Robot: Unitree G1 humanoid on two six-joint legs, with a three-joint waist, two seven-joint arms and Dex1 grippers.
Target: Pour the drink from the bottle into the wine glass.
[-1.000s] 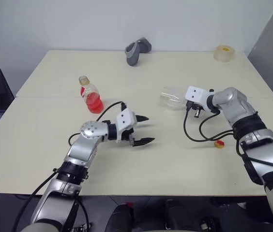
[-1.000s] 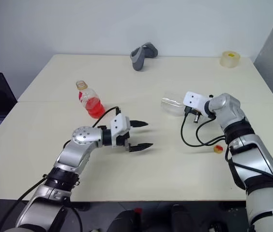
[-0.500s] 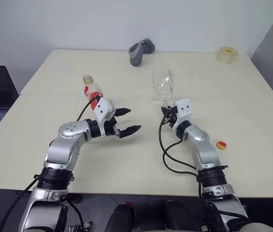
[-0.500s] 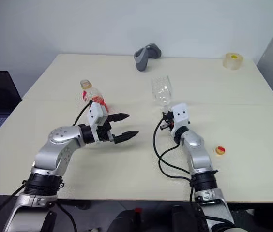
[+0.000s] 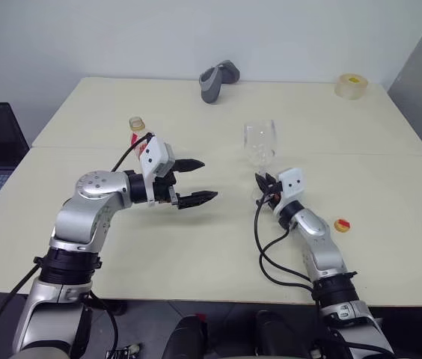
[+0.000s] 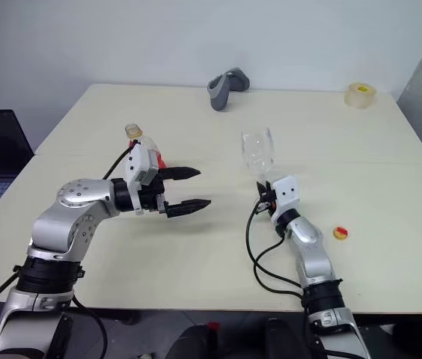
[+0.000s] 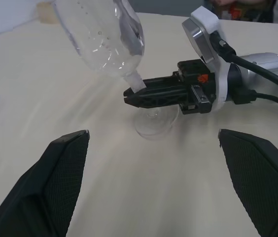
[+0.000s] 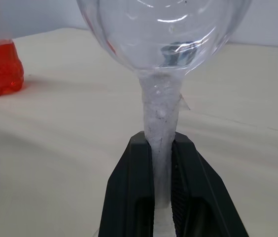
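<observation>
On the desk [image 5: 218,254] we are at the set-up step: nothing has been poured yet. Our left end effector [image 5: 195,182] hangs with its fingers spread wide and empty, just in front of the bottle [image 6: 134,139], which stands behind it with the red drink [image 8: 0,74] in its base. Our right end effector [image 8: 163,163] is pressed together on the stem of the wine glass [image 5: 260,142], which looks upright with its foot at the desk. Next, we judge, the left must reach back and close on the bottle. A small cap [image 5: 340,224] lies apart.
</observation>
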